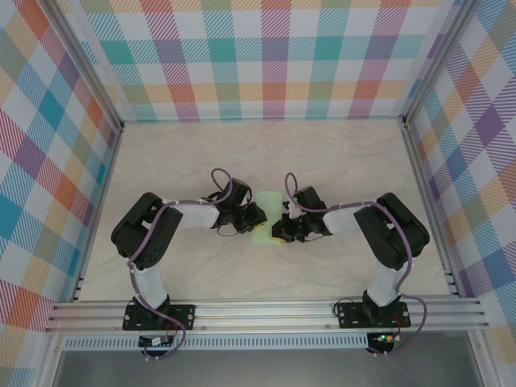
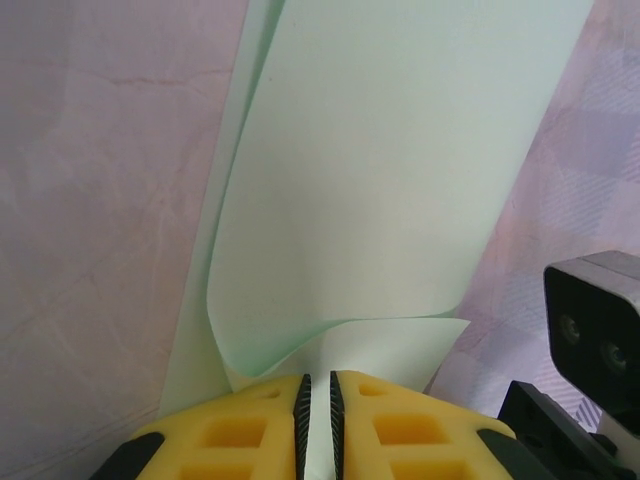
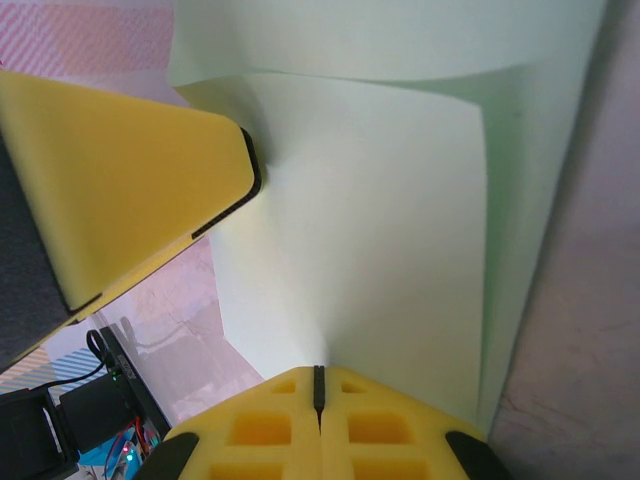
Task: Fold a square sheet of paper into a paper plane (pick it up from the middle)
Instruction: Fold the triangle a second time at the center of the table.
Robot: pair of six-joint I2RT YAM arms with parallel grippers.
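Right wrist: right hand (image 3: pixel 320 374) pinches the curled square sheet of paper (image 3: pixel 380 220).

The sheet of paper (image 2: pixel 380 180) is thin, smooth and matt. The left gripper (image 2: pixel 319 390) is matt yellow plastic with black ribbed inner faces. The counter (image 1: pixel 322 153) looks smooth and marble-patterned.

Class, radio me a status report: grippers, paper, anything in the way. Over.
Left gripper part open at thin pale green square sheet of paper, curled over. Right gripper shut on it from opposite side. No obstruction seen.
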